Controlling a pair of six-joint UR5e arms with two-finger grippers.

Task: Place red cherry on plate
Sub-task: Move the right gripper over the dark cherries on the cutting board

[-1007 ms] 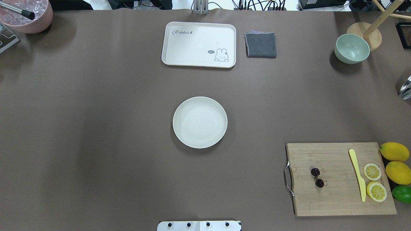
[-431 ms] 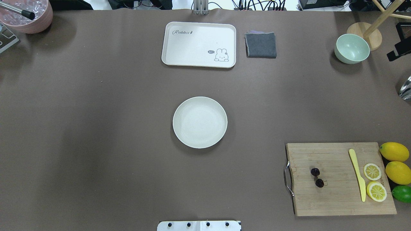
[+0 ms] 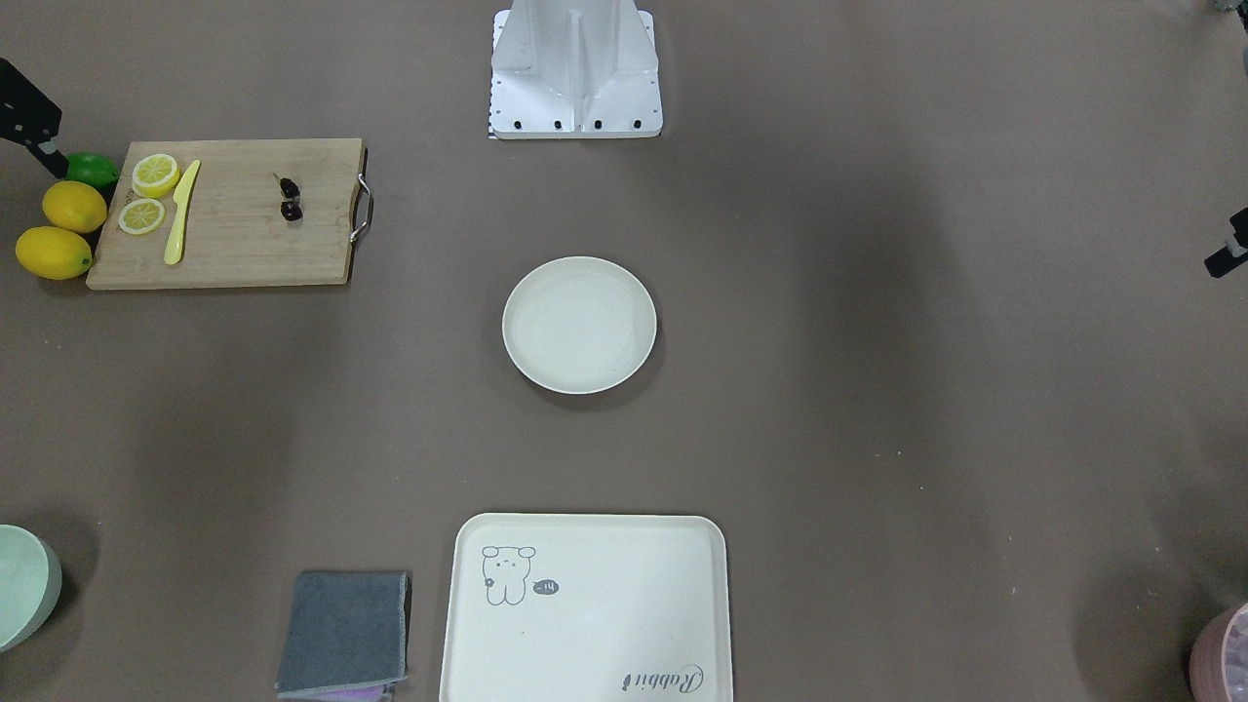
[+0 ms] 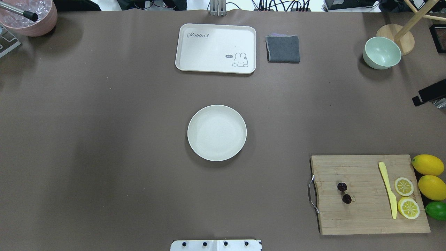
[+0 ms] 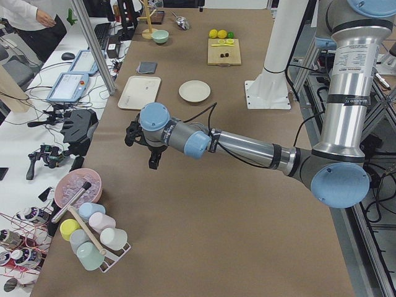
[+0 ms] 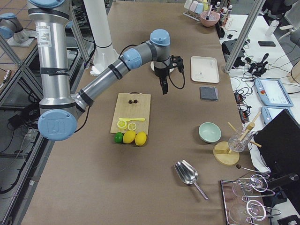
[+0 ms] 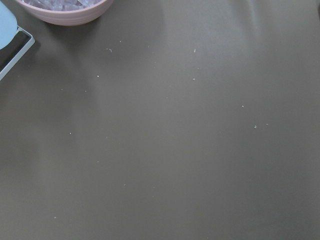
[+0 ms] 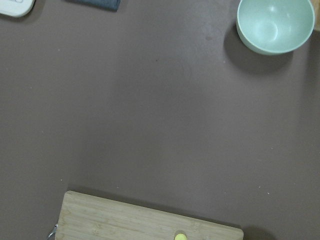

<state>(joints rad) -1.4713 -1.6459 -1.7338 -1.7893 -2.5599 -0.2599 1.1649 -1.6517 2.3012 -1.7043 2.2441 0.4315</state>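
The red cherry (image 4: 344,192), two dark round fruits on a thin stem, lies on the left part of the wooden cutting board (image 4: 369,216). The off-white plate (image 4: 217,132) stands bare at the table's middle, well left of the board. My right gripper (image 6: 164,89) hangs high over the table between the green bowl and the board. Only its black tip (image 4: 429,93) pokes in at the overhead view's right edge, but the gripper is open. My left gripper (image 5: 153,162) hovers over the far left of the table near the pink bowl; it is open too.
On the board lie a yellow knife (image 4: 388,190) and two lemon slices (image 4: 404,186). Whole lemons (image 4: 428,164) and a lime (image 4: 437,210) sit at its right. A cream tray (image 4: 216,48), grey cloth (image 4: 283,48) and green bowl (image 4: 382,52) stand at the back.
The right gripper's black tip has come into the overhead view at the right edge and moved nearer, toward the cutting board. Cherry and plate have not moved.
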